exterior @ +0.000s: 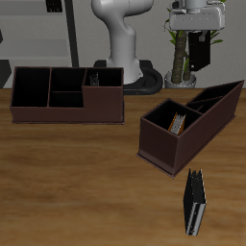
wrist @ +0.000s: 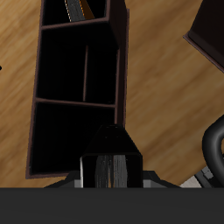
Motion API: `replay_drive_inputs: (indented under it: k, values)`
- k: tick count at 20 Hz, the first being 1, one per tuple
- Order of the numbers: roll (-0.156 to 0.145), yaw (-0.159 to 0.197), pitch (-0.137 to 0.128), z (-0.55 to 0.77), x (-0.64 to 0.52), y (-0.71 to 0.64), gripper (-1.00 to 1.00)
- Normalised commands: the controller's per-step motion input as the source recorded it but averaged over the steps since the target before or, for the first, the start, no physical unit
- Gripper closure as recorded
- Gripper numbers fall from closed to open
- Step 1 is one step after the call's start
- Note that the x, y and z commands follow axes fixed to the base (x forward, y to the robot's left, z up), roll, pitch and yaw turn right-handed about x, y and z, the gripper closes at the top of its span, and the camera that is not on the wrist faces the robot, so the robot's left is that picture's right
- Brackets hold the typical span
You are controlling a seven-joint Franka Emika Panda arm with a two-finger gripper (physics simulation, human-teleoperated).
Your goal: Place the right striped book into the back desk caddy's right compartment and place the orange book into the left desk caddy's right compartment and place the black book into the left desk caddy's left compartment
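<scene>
- The end effector (exterior: 197, 43) is held high above the counter's (exterior: 67, 183) back, over the left desk caddy (exterior: 189, 121); whether its fingers are apart cannot be told.
- A striped book (exterior: 93, 78) is seen in the back desk caddy (exterior: 65, 94).
- The orange book (exterior: 177, 123) is lodged inside the left desk caddy.
- The other striped book (exterior: 194, 202) is stood near the front edge, with open wood around it.

No readable text, labels or numbers anywhere.
</scene>
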Motion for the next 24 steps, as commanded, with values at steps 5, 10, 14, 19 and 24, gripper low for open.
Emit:
replay_drive_inputs:
  k: [5, 10, 14, 19, 24]
  values:
    - [0.056, 0.038, -0.034, -0.02, 0.04, 0.24, 1.0]
    - [-0.021, -0.028, 0.018, -0.04, 0.32, 0.11, 1.0]
    - [-0.046, -0.016, 0.015, -0.04, 0.16, 0.19, 1.0]
    - [0.013, 0.007, 0.002, -0.04, 0.02, 0.1, 1.0]
    - [0.01, 0.026, -0.016, -0.01, 0.07, 0.1, 1.0]
